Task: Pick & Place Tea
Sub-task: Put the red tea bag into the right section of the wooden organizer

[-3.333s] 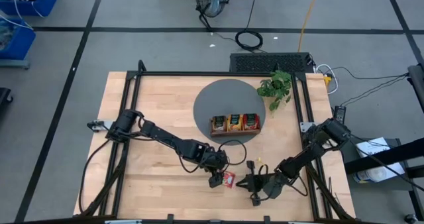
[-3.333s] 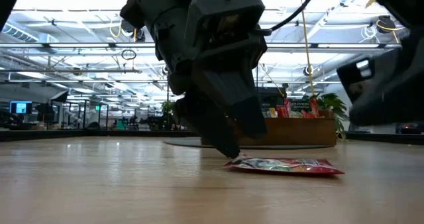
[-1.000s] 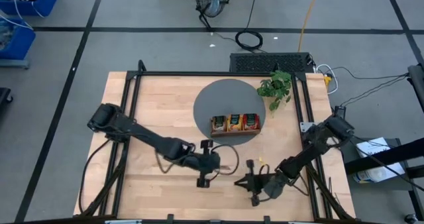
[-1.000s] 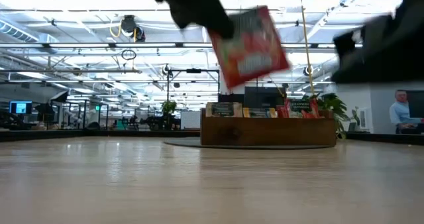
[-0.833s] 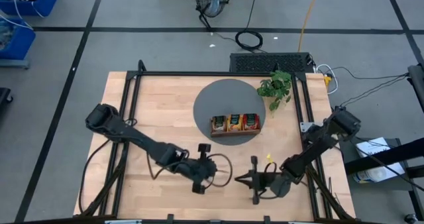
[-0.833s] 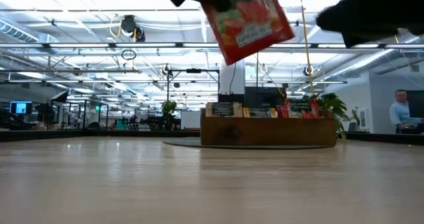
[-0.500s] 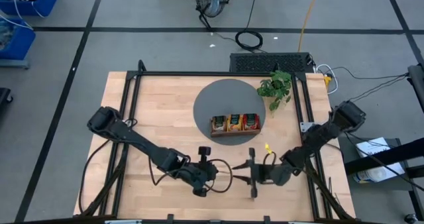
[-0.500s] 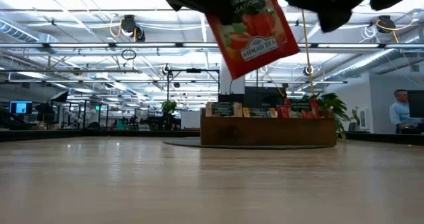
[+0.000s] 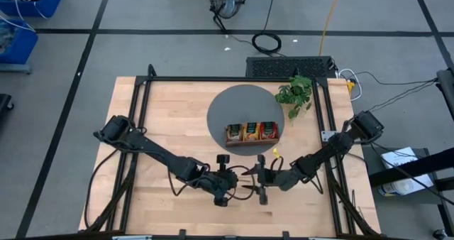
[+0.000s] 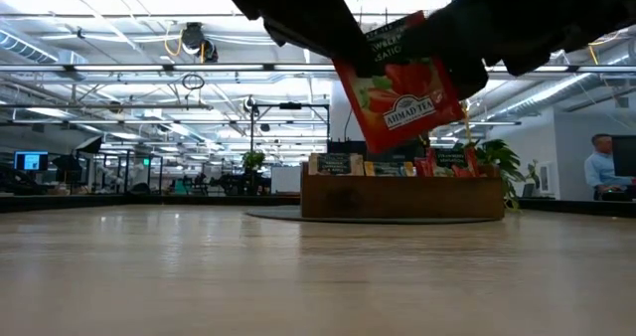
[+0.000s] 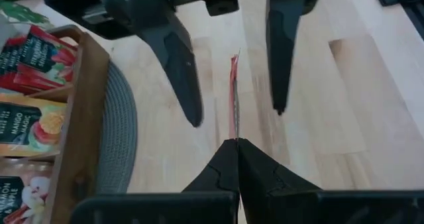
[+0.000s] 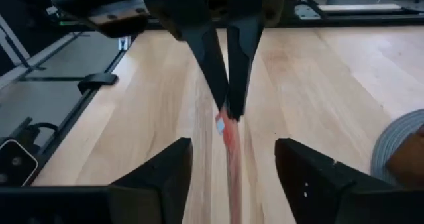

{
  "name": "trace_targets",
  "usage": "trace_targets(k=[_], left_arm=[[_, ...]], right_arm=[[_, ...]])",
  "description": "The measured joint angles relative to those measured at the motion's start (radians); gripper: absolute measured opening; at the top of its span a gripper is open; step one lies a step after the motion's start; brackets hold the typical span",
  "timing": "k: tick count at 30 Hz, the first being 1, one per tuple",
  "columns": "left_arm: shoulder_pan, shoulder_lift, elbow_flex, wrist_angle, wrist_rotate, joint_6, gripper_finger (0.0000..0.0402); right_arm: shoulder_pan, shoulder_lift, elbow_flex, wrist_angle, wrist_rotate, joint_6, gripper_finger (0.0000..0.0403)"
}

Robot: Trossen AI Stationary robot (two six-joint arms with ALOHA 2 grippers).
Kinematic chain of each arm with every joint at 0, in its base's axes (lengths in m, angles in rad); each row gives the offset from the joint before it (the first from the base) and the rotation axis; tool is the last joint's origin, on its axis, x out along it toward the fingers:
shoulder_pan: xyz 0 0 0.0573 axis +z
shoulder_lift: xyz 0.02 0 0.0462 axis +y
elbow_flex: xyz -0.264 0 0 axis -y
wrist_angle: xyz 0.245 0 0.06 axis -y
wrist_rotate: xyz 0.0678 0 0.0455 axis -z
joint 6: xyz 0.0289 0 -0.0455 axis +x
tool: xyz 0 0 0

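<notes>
So on the left side we've got the left gripper out over the front-middle of the wooden table, pinched tight on one red tea sachet, which hangs in the air well above the boards. In the left wrist view we see that sachet edge-on, a thin red line running straight out from where the two dark fingers meet, so its long axis follows the gripper's own line and its free end points away toward the other arm. From the low view the sachet's face is turned to the camera and it sits tilted, top corner leaning right, printed label near the lower end. Moving right, the right gripper faces the left one nose to nose, jaws spread wide with one finger on either side of the sachet's free end; in the right wrist view the red strip sits in the gap between the fingers and we can't see either one touching it. Further back, past both grippers, the wooden tray with more tea sachets stands on the round grey mat, and the little green plant sits at the mat's right edge.
</notes>
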Motion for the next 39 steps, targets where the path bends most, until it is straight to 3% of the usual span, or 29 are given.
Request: trace_targets(k=[5,13,21,33,39], left_arm=[[0.0,0.0,0.0,0.002,0.001,-0.002,0.0003],[0.002,0.0,0.0,0.01,0.004,-0.003,0.0003],[0.002,0.0,0.0,0.027,0.006,0.009,0.0013],[-0.012,-0.012,0.0,-0.006,0.004,0.039,0.0121],[-0.03,-0.063,0.0,-0.007,0.07,0.039,0.0158]], right_arm=[[0.001,0.0,0.001,0.039,-0.001,-0.023,0.0141],[0.002,-0.001,0.001,0.028,-0.023,-0.055,0.0009],[0.002,-0.001,0.001,0.01,-0.026,-0.065,0.0003],[0.021,-0.001,0.001,-0.028,-0.029,-0.072,0.0001],[0.029,-0.001,0.001,-0.019,-0.029,-0.09,0.0001]])
